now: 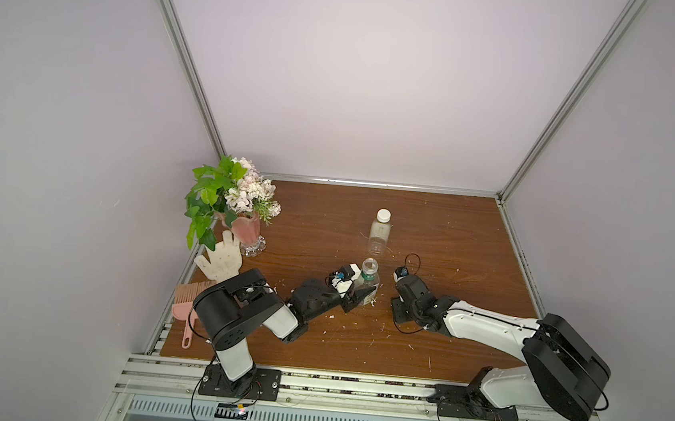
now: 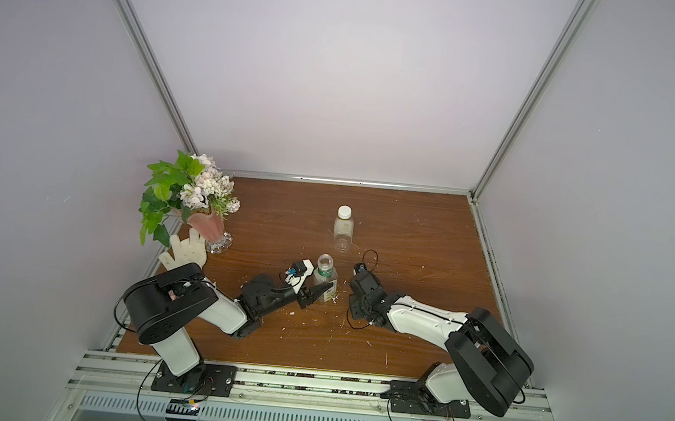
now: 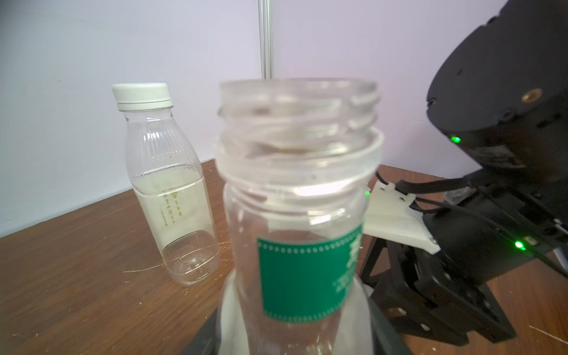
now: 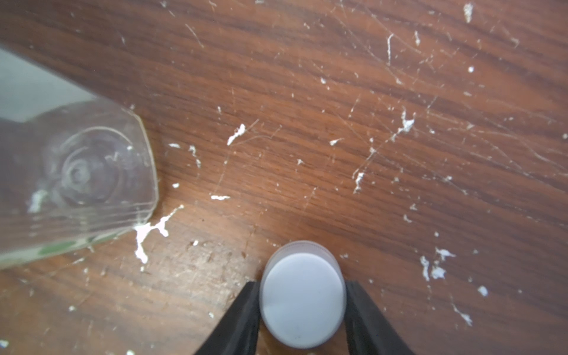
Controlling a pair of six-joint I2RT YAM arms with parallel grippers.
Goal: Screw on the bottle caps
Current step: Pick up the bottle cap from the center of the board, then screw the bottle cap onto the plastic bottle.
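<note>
A clear bottle with a green label (image 1: 370,274) (image 2: 325,275) (image 3: 302,215) stands upright near the table's middle, its threaded neck open. My left gripper (image 1: 365,295) (image 2: 320,292) (image 3: 295,338) is shut on its middle from the left. To the bottle's right, my right gripper (image 1: 400,308) (image 4: 302,307) points down at the table, its black fingers (image 4: 246,313) closing on both sides of a white bottle cap (image 4: 302,299). Whether that cap rests on the wood I cannot tell. Farther back stands a plain bottle (image 1: 379,234) (image 2: 343,231) (image 3: 172,190) with its white cap (image 1: 383,214) (image 3: 141,93) on.
At the back left stands a pink flower vase (image 1: 247,228), with a white glove (image 1: 221,257) and a pink brush (image 1: 190,303) in front of it. White crumbs (image 4: 147,233) litter the wooden table (image 1: 471,240). Walls and metal rails close in three sides.
</note>
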